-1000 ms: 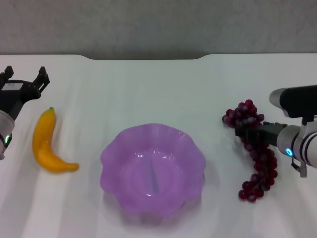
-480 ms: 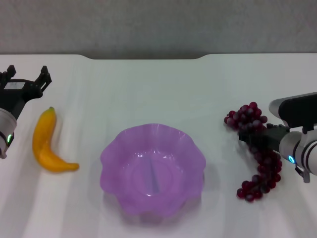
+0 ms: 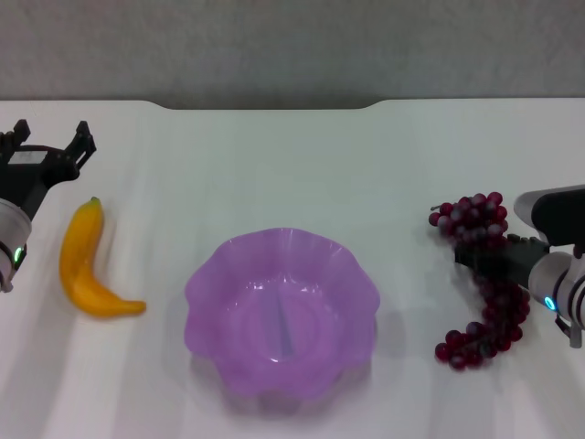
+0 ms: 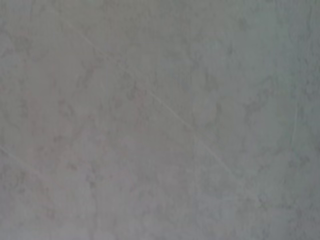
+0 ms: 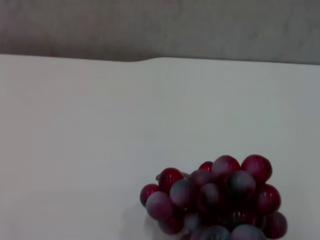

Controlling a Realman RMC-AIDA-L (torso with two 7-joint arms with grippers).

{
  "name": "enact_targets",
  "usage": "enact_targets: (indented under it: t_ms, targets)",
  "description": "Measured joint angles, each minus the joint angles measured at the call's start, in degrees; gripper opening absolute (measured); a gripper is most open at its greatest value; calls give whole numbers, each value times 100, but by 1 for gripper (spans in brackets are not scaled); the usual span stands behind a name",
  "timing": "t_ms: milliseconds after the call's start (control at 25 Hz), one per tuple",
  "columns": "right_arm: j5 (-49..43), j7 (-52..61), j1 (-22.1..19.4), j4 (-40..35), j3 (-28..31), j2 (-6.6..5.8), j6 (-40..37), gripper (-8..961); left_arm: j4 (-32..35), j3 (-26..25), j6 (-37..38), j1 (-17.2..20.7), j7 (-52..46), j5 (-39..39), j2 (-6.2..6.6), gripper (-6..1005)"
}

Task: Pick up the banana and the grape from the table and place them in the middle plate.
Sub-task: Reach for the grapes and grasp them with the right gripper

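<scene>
Clamped by the right gripper at three o'clock, the grape should be lifted gently toward the plate; the left gripper, fingers apart, idles.

My left gripper sits at my far left with its fingers spread wide, wrist angled up and inward. My right gripper reaches in from my right side, arm level, fingers pointing inward.
</scene>
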Motion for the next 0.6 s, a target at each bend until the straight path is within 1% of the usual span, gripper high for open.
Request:
enact_targets:
  t_ms: [280,480,600]
  targets:
    - [-27,-16,197,259,-346,-6,-8,850,4,57,1,-59,0,0,-1,877]
    - [-170,-208,223,291,-518,-33,-39,848,-7,62,0,-58,0,0,-7,877]
    - [-230,-328,197,298,-529,-33,-240,847,-9,62,-3,-24,0,0,-8,877]
